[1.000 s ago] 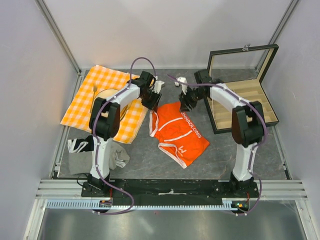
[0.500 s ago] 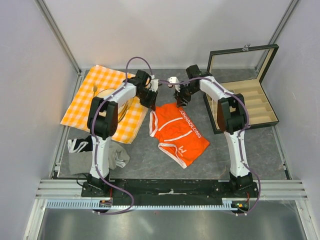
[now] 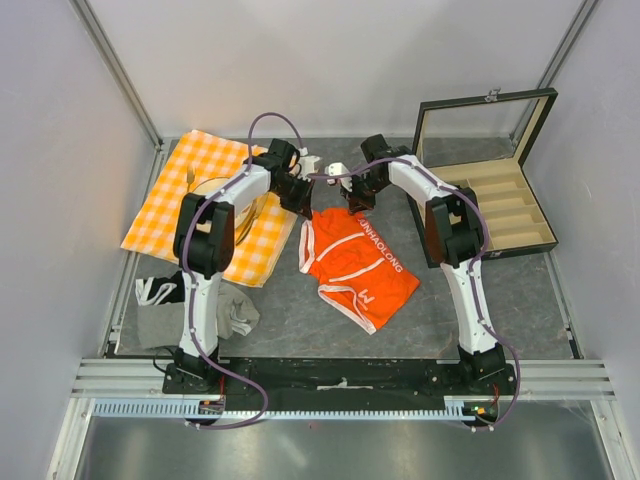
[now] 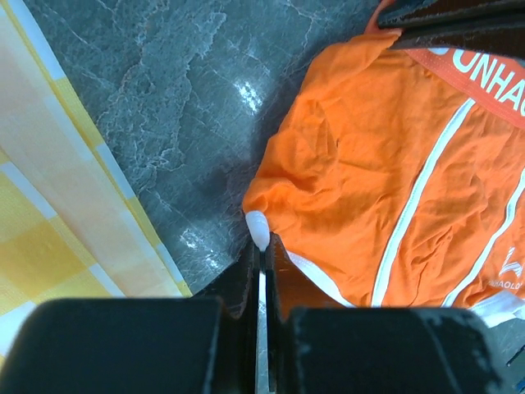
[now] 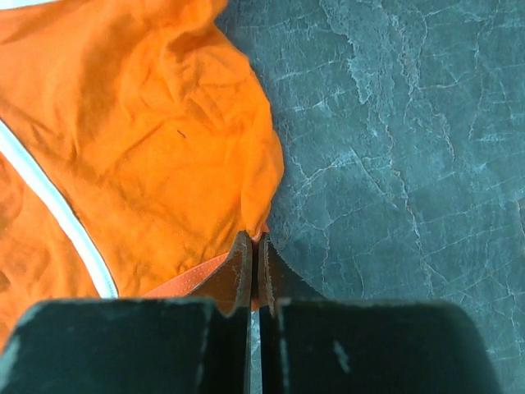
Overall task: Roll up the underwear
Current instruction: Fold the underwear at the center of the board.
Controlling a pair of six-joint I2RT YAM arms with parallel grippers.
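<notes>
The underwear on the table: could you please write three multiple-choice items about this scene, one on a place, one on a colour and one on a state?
1. Where does the underwear lie?
A. on the grey table, between the checkered cloth and the open case
B. on the checkered cloth
C. inside the case

2. What colour is its trim?
A. black
B. white
C. blue

3. How do the left gripper and the right gripper stand?
A. both wide open
B. one open, one shut
C. both shut on the underwear

Key:
1 A, the top view shows it on bare table between the two.
2 B, white stripes border the orange fabric.
3 C, each wrist view shows the jaws closed on its edge.
</notes>
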